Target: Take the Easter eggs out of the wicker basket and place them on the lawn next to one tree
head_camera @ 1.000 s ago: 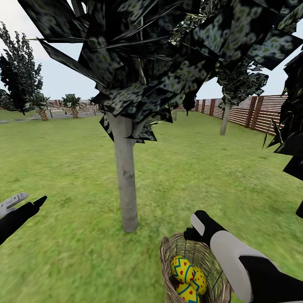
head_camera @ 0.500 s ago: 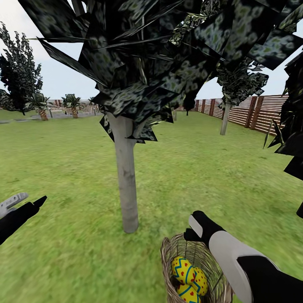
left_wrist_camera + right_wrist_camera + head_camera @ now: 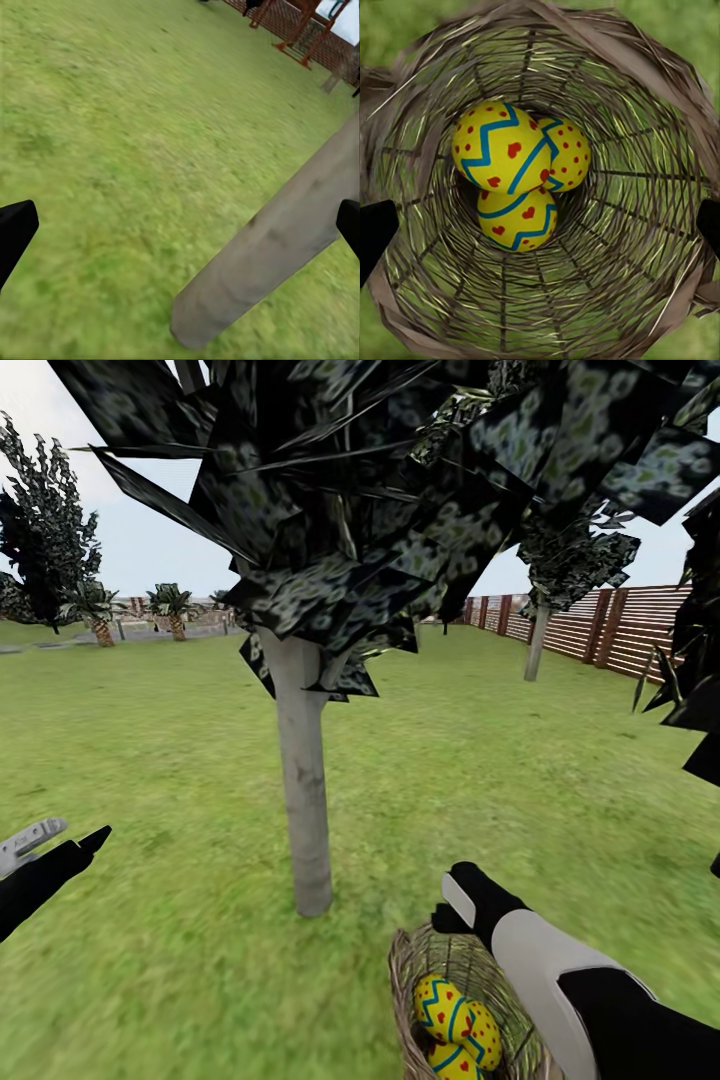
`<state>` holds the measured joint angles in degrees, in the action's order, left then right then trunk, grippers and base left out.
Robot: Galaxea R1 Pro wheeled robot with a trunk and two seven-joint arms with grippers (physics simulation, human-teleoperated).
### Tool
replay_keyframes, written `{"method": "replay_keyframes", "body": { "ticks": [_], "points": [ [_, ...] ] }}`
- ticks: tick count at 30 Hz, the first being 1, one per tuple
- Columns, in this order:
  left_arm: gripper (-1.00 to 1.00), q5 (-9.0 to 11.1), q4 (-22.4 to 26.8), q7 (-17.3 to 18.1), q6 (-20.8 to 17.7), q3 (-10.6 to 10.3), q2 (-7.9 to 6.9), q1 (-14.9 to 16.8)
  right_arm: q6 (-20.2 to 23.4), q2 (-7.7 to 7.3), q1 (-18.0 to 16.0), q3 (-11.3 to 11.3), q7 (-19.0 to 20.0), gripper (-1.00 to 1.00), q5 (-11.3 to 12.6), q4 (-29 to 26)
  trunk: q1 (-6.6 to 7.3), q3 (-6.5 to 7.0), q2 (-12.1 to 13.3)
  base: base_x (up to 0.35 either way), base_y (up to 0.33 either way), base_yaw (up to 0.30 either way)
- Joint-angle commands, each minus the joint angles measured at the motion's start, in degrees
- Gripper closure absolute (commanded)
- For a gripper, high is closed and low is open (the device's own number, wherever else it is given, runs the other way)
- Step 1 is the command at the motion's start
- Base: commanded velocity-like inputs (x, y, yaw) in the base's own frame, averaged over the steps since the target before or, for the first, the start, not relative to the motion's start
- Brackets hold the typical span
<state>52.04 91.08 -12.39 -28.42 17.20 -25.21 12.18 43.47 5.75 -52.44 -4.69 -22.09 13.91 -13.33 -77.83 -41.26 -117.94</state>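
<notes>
Three yellow Easter eggs point(image 3: 499, 146) with blue zigzags and red hearts lie together at the bottom of the wicker basket point(image 3: 607, 67). In the head view the basket point(image 3: 405, 965) stands on the lawn point(image 3: 150, 740) just right of the pale grey tree trunk point(image 3: 305, 790), with the eggs point(image 3: 455, 1015) showing inside. My right gripper point(image 3: 450, 905) hangs open right over the basket's far rim; its fingertips point(image 3: 375, 232) frame the basket's mouth without touching an egg. My left gripper point(image 3: 65, 835) is open and empty at the far left, facing the trunk point(image 3: 277, 240).
Dark speckled foliage point(image 3: 400, 510) hangs low overhead and at the right edge. A second pale-trunked tree point(image 3: 537, 645) stands by the brown slat fence point(image 3: 620, 625) at the back right. Palms and a dark tree point(image 3: 45, 540) stand far left. Open grass lies around the trunk.
The whole picture has drifted slightly, so the camera moved a little. My right gripper has edged slightly left over the basket. The left gripper and eggs are as before.
</notes>
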Motion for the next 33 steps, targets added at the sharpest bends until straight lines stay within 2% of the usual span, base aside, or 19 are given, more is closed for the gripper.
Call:
{"method": "replay_keyframes", "body": {
  "ticks": [1,8,33],
  "points": [
    [-1.00,0.6,0.1,-0.5,-0.2,0.0,-0.01,0.0,0.2,0.22,0.0,-1.0,-0.3,-1.00,0.6,-0.1,0.00,-0.07,0.0,0.054,0.050,0.000],
    [-1.00,0.6,0.1,-0.5,-0.2,0.0,-0.01,0.0,0.1,0.69,0.1,-2.6,-0.2,-1.00,0.6,-0.3,0.00,-0.07,0.0,0.042,0.021,0.000],
    [-1.00,0.6,0.1,-0.5,-0.2,0.0,-0.01,0.0,0.1,0.65,0.1,-3.2,-0.3,-1.00,0.5,-0.2,0.00,-0.07,0.0,0.006,0.001,0.000]
  ]
}}
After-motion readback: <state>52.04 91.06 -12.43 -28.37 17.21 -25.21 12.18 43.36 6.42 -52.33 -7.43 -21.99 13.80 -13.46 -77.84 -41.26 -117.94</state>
